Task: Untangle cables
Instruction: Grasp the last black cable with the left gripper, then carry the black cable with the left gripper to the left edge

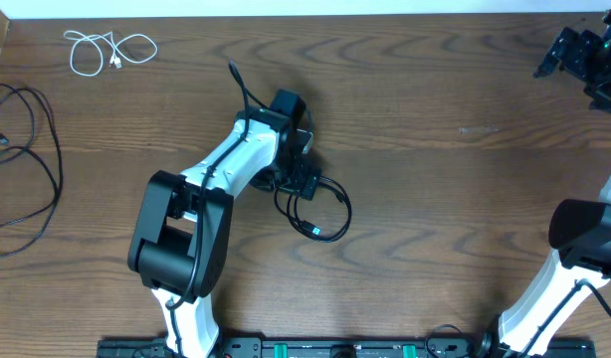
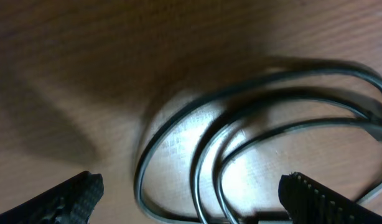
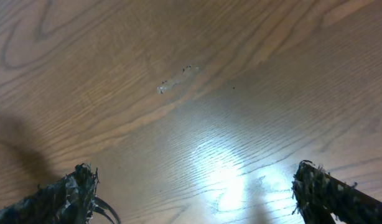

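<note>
1. When viewed from overhead, the left claw [image 1: 304, 179] is seen close over the worktop [image 1: 445, 199], with the short black cable [image 1: 323, 211] coiled just beside and partly beneath its tips. The white cable [image 1: 111, 50] is found well apart from that claw, towards the far left corner, and the longer black cable [image 1: 27, 149] is laid out at the left edge. The right claw [image 1: 562, 55] is held well apart from all three cables, at the far right corner.
2. From the left wrist, the left claw [image 2: 194, 193] is shown released, its fingers [image 2: 73, 196] spread wide. Blurred loops of the short black cable [image 2: 139, 177] are seen lying between and ahead of them, ungripped.
3. From the right wrist, the right claw [image 3: 200, 193] is likewise shown released, and worktop [image 3: 253, 124] with a small pale mark [image 3: 178, 79] is seen ahead of it.
</note>
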